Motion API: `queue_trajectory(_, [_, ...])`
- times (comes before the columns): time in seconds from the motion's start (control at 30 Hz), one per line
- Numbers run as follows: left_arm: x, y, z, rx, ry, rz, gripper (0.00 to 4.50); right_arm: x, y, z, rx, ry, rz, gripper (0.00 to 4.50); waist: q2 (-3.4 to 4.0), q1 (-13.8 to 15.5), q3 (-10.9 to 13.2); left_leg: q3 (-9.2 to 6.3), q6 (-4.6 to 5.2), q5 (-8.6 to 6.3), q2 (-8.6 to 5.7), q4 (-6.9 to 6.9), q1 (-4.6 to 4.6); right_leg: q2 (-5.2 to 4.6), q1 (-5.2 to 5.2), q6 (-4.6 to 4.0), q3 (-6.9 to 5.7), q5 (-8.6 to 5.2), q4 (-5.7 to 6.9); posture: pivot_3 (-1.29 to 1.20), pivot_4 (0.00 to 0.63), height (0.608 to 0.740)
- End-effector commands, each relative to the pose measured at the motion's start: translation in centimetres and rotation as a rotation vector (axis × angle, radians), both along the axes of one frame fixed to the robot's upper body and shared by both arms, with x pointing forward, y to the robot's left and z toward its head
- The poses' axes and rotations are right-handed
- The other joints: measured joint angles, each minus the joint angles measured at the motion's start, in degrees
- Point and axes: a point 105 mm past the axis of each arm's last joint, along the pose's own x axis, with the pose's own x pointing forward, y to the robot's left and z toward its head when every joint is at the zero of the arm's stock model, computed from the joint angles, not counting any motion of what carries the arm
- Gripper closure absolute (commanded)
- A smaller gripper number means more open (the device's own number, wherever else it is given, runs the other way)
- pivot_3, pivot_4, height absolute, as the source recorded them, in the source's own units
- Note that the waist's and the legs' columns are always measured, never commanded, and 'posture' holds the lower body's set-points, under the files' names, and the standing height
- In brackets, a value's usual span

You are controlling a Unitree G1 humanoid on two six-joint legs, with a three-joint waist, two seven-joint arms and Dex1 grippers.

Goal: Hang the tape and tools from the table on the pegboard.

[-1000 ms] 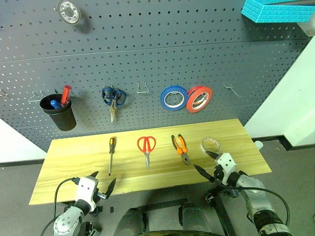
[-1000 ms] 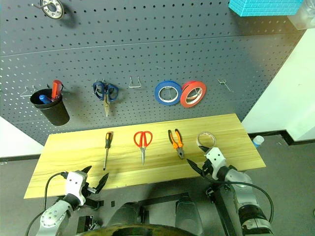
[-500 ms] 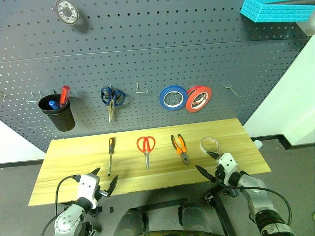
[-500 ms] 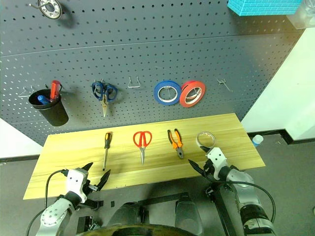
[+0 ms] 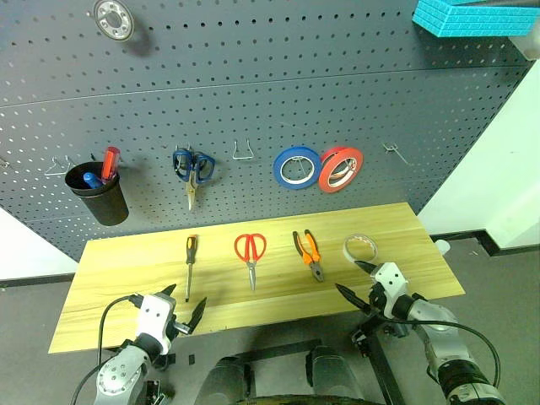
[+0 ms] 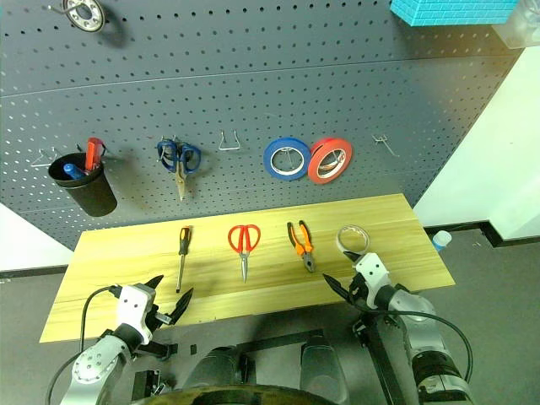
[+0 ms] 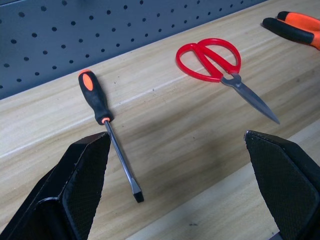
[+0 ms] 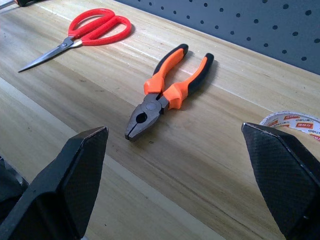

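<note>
Still, nothing lifted off the table point(image 5: 110, 261) yet.
Grippers: left gripper point(image 5: 180, 309) and right gripper point(image 5: 355, 280) both spread wide, empty, at the near edge.
Screwdriver point(image 5: 191, 265): toward the left end; light, stiff; likely best pinched at the handle (shaft probably slippery).
Scissors point(image 5: 251, 254): mid-table; rigid; loops suit a hook.
Pliers point(image 5: 309, 254): right of the scissors; probably heaviest; grip at the handles.
Tape point(image 5: 359, 248): near the right end, flat; light, thin, likely squashable.
Room: items well apart; bare hooks on the pegboard point(image 5: 253, 101).
</note>
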Motion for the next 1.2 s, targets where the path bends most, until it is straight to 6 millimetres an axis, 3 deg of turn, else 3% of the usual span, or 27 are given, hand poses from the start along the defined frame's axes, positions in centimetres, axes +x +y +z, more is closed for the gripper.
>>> queue_trajectory(0.03, [0.0, 0.1, 0.6, 0.023, -0.024, -0.01, 0.05, 0.8, -0.4, 1.3, -0.014, -0.056, -0.002, 0.0, -0.03, 0.01, 0.06, 0.0, 0.0, 0.0, 0.0, 0.0, 0.0, 0.0, 0.0, 0.0, 0.0, 0.0, 0.0, -0.01, 0.056, 0.74])
queue_trajectory(0.17, [0.4, -0.6, 1.0, 0.029, -0.029, -0.071, 0.05, 1.2, -0.7, 1.4, -0.053, -0.06, -0.002, 0.0, -0.1, 0.0, 0.2, 0.0, -0.01, -0.01, 0.0, 0.01, -0.01, 0.0, -0.01, 0.0, 0.0, 0.0, -0.01, -0.01, 0.056, 0.74])
queue_trajectory(0.27, [1.9, -1.8, 2.1, 0.033, -0.049, -0.163, 0.05, 1.9, -1.1, 1.8, -0.073, -0.048, 0.0, 0.0, -0.17, 0.04, 0.3, 0.0, -0.08, -0.05, 0.0, 0.02, -0.03, 0.0, -0.01, 0.0, 0.0, 0.0, -0.02, -0.01, 0.059, 0.74])
queue_trajectory(0.63, [6.8, -9.4, 4.9, -0.058, -0.017, -0.604, 0.05, 6.3, -3.2, 2.3, -0.151, 0.164, -0.056, 0.0, -0.07, -0.1, 0.42, 0.01, 0.06, 0.04, -0.01, -0.04, 0.05, 0.03, 0.01, -0.2, 0.01, 0.16, 0.1, -0.04, 0.062, 0.74])
queue_trajectory(0.83, [8.0, -12.3, 5.5, -0.055, 0.009, -0.751, 0.05, 6.8, -2.6, 1.5, -0.274, 0.249, 0.039, 0.0, -0.08, -0.24, 0.42, 0.01, 0.07, 0.05, -0.01, 0.05, 0.09, 0.04, 0.12, -0.06, 0.02, 0.08, 0.11, -0.06, 0.061, 0.74])
queue_trajectory(1.2, [7.5, -12.6, 4.4, -0.016, 0.093, -0.836, 0.05, 7.6, -1.9, 0.4, -0.432, 0.362, 0.097, 0.0, -0.07, -1.93, 0.44, 0.0, 0.07, 0.05, -0.02, 0.04, 0.14, 0.05, 0.1, -0.06, 0.04, 0.1, 0.19, -0.07, 0.064, 0.74])
